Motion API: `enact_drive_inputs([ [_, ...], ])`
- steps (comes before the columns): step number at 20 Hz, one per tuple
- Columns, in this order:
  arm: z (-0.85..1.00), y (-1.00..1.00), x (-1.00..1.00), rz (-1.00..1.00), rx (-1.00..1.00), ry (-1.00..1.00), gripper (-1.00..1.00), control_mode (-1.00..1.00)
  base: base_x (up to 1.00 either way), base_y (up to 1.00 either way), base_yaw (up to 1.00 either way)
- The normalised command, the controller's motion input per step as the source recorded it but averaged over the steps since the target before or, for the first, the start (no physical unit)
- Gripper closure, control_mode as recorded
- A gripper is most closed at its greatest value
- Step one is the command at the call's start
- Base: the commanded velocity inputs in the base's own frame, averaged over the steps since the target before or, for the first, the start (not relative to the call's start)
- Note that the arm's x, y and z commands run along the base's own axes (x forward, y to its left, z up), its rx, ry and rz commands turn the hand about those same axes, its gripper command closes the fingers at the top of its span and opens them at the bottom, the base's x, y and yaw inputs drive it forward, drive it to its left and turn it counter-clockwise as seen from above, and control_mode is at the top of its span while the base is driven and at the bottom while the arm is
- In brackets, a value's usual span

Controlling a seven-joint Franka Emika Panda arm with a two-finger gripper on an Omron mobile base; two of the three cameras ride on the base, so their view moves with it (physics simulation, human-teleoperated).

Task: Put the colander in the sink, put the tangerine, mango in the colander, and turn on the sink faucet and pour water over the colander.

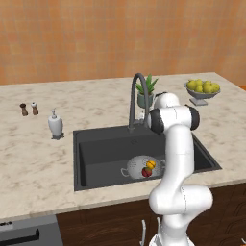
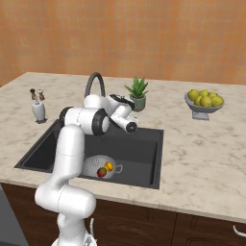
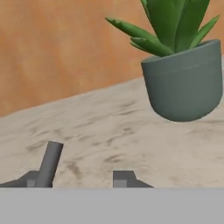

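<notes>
Left base view: the colander (image 1: 140,166) sits in the sink (image 1: 96,153), holding the tangerine (image 1: 151,165) and mango (image 1: 146,172); only the sink faucet (image 1: 136,98) remains.

Right base view: the gripper (image 2: 126,102) is beside the faucet's base.

Hand view: fingertips (image 3: 121,178) apart, empty; a short dark lever (image 3: 49,162) stands at 9 o'clock, a potted plant (image 3: 183,76) at 1 o'clock.

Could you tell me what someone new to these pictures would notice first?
Probably the colander sitting in the dark sink, with the tangerine and mango inside it. Next, the white arm bent over the basin beside the tall faucet, near a potted plant on the counter behind.
</notes>
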Motion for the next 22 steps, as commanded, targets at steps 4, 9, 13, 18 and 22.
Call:
enact_drive_inputs([
  [4,-0.34,-1.00,0.74,0.00,0.05,0.35,1.00,-1.00,0.00,0.00,0.00],
  [9,-0.48,-1.00,0.93,-0.19,0.05,0.38,1.00,-1.00,0.00,0.00,0.00],
  [13,-0.76,-1.00,0.87,-0.34,0.01,0.34,1.00,-1.00,0.00,0.00,0.00],
  [18,-0.98,-0.81,0.16,-0.55,-0.25,0.00,1.00,-1.00,0.00,0.00,0.00],
  [22,-0.46,-0.11,-0.85,-0.44,-0.24,-0.60,1.00,-1.00,0.00,0.00,0.00],
])
